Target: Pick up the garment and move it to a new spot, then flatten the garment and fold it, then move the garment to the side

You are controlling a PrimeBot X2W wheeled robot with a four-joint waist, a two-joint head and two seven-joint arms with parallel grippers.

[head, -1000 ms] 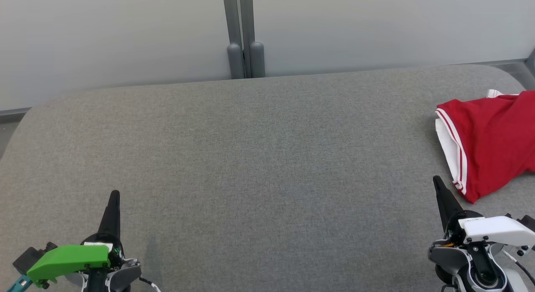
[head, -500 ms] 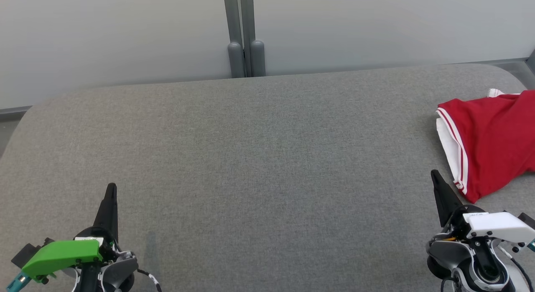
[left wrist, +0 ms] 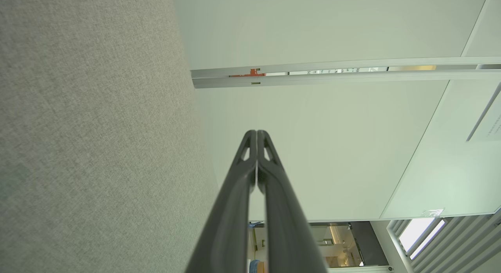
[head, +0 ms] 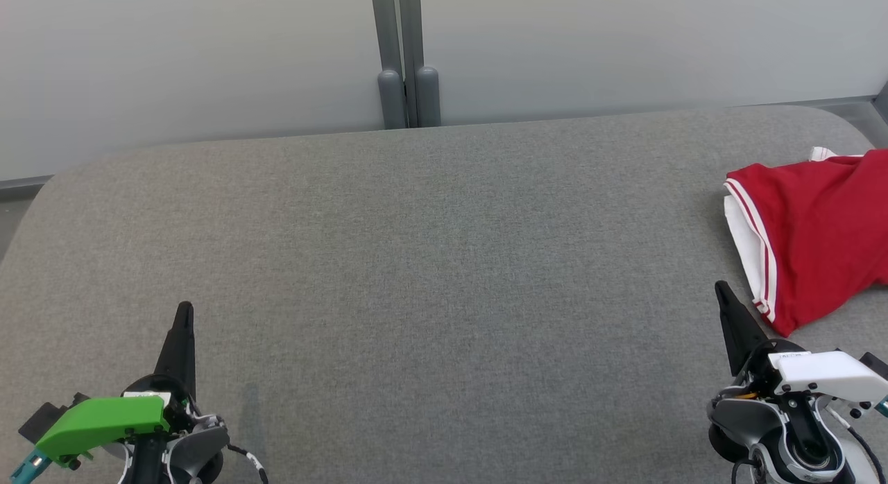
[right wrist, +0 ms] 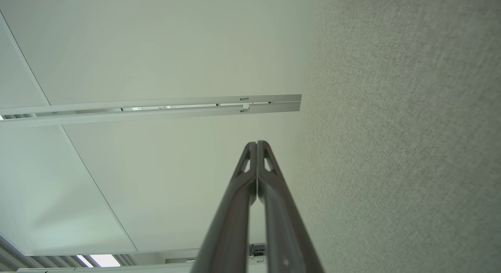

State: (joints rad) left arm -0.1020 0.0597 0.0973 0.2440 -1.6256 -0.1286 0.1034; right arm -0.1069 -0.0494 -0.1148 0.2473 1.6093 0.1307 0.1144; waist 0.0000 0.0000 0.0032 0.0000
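The garment (head: 812,234) is red with white trim and stripes, lying folded at the right edge of the grey fabric surface (head: 430,262) in the head view, partly cut off by the frame. My right gripper (head: 721,290) hovers just left of its lower corner, shut and empty, apart from the cloth. My left gripper (head: 184,310) is at the lower left, far from the garment, also shut with nothing in it. In the left wrist view the left gripper (left wrist: 256,133) has its fingers pressed together; the right wrist view shows the right gripper (right wrist: 257,143) the same way.
A pale wall (head: 208,54) with a grey vertical post (head: 404,54) runs behind the surface's rounded far edge. The wrist views look along the fabric surface (left wrist: 78,128) toward pale wall panels (right wrist: 156,50).
Between the earliest frame and half a second ago both grippers shifted slightly up the picture; since then nothing has moved. The garment stays put.
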